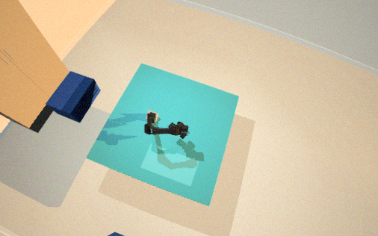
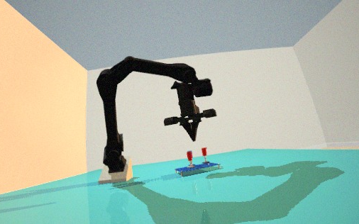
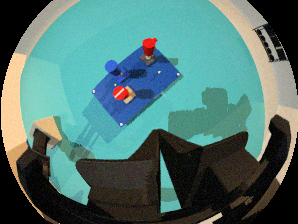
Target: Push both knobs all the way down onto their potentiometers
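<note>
The blue circuit board (image 2: 198, 168) (image 3: 161, 83) stands on short legs on the teal table. One red knob (image 2: 203, 152) (image 3: 148, 46) stands over a dark grey potentiometer; the other red knob (image 2: 189, 156) (image 3: 120, 93), with a white line on top, stands over a tan one. In the exterior view a pale stretch of shaft shows below each red knob. A blue knob (image 3: 111, 67) stands on the same board. My gripper (image 2: 194, 140) (image 3: 157, 133) is shut and empty, pointing down above the board, clear of the knobs. In the top view the arm hides most of the board.
The arm's pale base (image 2: 128, 173) (image 3: 47, 127) stands on the table (image 1: 208, 108) to the board's left in the exterior view. The arm's shadow falls on the table. A blue box (image 1: 67, 93) and a wooden cabinet (image 1: 21, 71) are beyond the table.
</note>
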You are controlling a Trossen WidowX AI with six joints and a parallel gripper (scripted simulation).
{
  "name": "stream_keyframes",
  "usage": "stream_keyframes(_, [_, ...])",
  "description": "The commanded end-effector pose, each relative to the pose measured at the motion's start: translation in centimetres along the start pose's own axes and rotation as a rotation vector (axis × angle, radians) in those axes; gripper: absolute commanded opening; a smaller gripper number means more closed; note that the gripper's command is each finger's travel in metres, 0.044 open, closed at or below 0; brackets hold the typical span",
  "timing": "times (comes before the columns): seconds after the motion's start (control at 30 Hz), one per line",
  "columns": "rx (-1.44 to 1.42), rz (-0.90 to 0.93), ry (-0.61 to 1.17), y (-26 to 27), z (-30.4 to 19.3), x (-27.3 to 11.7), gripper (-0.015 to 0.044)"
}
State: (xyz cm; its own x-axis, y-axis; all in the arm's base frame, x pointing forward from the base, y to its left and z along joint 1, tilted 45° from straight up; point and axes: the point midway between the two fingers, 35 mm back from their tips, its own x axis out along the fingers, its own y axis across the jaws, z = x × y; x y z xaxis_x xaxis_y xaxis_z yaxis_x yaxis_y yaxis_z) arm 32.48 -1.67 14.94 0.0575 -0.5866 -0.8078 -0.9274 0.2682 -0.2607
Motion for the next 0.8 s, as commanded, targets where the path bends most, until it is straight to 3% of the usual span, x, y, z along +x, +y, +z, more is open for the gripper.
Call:
stream_keyframes(0.0, [-0.089, 0.018, 0.063, 1.7, 2.4, 0.2, 0.0])
stream_keyframes(0.2, [-0.213, 0.012, 0.151, 4.0, 5.3, 0.0, 0.0])
stream_keyframes(0.77, [-0.217, 0.011, 0.155, 4.0, 4.9, 2.7, 0.0])
